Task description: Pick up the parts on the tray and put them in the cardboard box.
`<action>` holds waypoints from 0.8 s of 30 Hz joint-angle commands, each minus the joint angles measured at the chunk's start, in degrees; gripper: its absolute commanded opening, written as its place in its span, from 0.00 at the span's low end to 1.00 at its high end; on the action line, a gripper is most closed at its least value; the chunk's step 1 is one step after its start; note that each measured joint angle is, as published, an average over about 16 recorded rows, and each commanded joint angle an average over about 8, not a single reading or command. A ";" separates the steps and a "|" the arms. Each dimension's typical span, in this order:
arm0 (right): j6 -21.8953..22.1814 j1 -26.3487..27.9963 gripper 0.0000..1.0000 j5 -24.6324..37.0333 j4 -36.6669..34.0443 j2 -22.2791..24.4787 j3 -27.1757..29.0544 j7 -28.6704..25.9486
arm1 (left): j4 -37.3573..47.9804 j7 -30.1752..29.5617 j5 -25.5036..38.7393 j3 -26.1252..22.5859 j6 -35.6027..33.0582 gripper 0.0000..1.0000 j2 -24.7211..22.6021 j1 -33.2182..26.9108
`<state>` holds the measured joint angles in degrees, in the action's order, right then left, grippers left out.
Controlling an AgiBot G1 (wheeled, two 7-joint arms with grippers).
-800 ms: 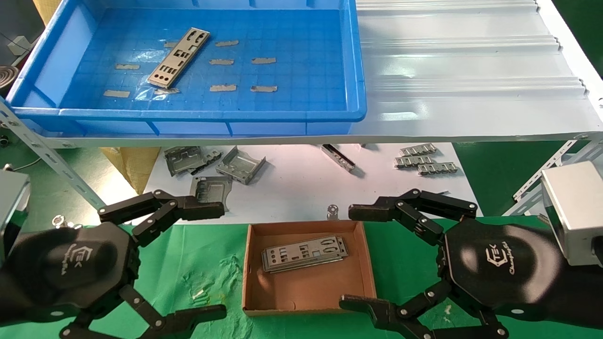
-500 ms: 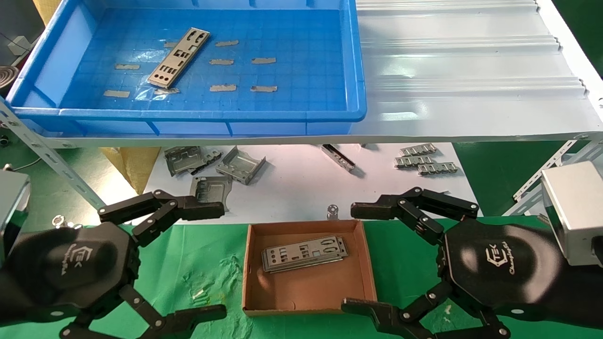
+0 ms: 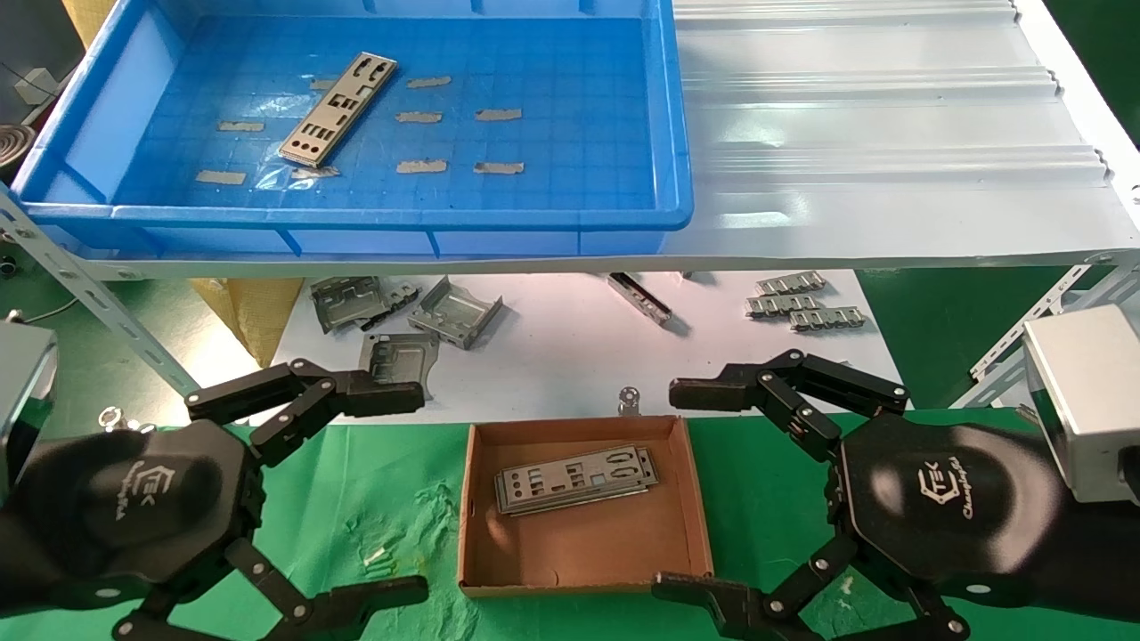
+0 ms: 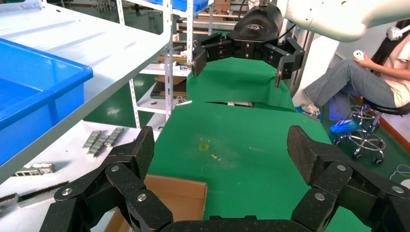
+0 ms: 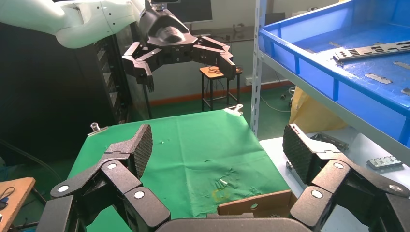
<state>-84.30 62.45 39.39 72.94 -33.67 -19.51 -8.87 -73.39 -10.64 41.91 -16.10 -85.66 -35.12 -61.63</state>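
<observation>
Centrally, the cardboard box sits on the green cloth and serves as the landmark; a small stack of parts lies flat inside it, towards its far wall and slightly askew; the near half of its floor is bare cardboard. Left of the box the left end effector hangs above the cloth with its fingers spread wide and nothing between them; right of the box the right end effector is likewise wide open and holds nothing, its far fingertip just beyond the box's far right corner and its near fingertip at the box's near right corner; the left wrist view shows the box corner below its own spread fingers, and the right wrist view shows the box edge between its own pads. Beyond the box and above it, on the white ribbed sheet of the raised surface, stands the tray; one more part lies diagonally on its gridded floor, to the left of the box's line, among tan tape scraps. Between box and tray, on the lower white surface, folded grey brackets lie beyond the box's left corner, and small flat metal pieces beyond its right.
</observation>
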 commanded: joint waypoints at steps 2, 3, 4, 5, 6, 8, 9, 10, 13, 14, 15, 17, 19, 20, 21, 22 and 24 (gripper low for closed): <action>0.00 0.00 1.00 0.00 0.00 0.00 0.00 0.00 | 0.00 0.00 0.00 0.00 0.00 1.00 0.00 0.00; 0.00 0.00 1.00 0.00 0.00 0.00 0.00 0.00 | 0.00 0.00 0.00 0.00 0.00 1.00 0.00 0.00; 0.00 0.00 1.00 0.00 0.00 0.00 0.00 0.00 | 0.00 0.00 0.00 0.00 0.00 1.00 0.00 0.00; 0.00 0.00 1.00 0.00 0.00 0.00 0.00 0.00 | 0.00 0.00 0.00 0.00 0.00 1.00 0.00 0.00; 0.00 0.00 1.00 0.00 0.00 0.00 0.00 0.00 | 0.00 0.00 0.00 0.00 0.00 1.00 0.00 0.00; 0.00 0.00 1.00 0.00 0.00 0.00 0.00 0.00 | 0.00 0.00 0.00 0.00 0.00 1.00 0.00 0.00; 0.00 0.00 1.00 0.00 0.00 0.00 0.00 0.00 | 0.00 0.00 0.00 0.00 0.00 1.00 0.00 0.00; 0.00 0.00 1.00 0.00 0.00 0.00 0.00 0.00 | 0.00 0.00 0.00 0.00 0.00 1.00 0.00 0.00; 0.00 0.00 1.00 0.00 0.00 0.00 0.00 0.00 | 0.00 0.00 0.00 0.00 0.00 1.00 0.00 0.00; 0.00 0.00 1.00 0.00 0.00 0.00 0.00 0.00 | 0.00 0.00 0.00 0.00 0.00 1.00 0.00 0.00; 0.00 0.00 1.00 0.00 0.00 0.00 0.00 0.00 | 0.00 0.00 0.00 0.00 0.00 1.00 0.00 0.00; 0.00 0.00 1.00 0.00 0.00 0.00 0.00 0.00 | 0.00 0.00 0.00 0.00 0.00 1.00 0.00 0.00; 0.00 0.00 1.00 0.00 0.00 0.00 0.00 0.00 | 0.00 0.00 0.00 0.00 0.00 1.00 0.00 0.00; 0.00 0.00 1.00 0.00 0.00 0.00 0.00 0.00 | 0.00 0.00 0.00 0.00 0.00 1.00 0.00 0.00; 0.00 0.00 1.00 0.00 0.00 0.00 0.00 0.00 | 0.00 0.00 0.00 0.00 0.00 1.00 0.00 0.00; 0.00 0.00 1.00 0.00 0.00 0.00 0.00 0.00 | 0.00 0.00 0.00 0.00 0.00 1.00 0.00 0.00; 0.00 0.00 1.00 0.00 0.00 0.00 0.00 0.00 | 0.00 0.00 0.00 0.00 0.00 1.00 0.00 0.00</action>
<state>-84.30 62.45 39.39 72.94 -33.67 -19.51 -8.87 -73.39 -10.64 41.91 -16.10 -85.66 -35.12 -61.63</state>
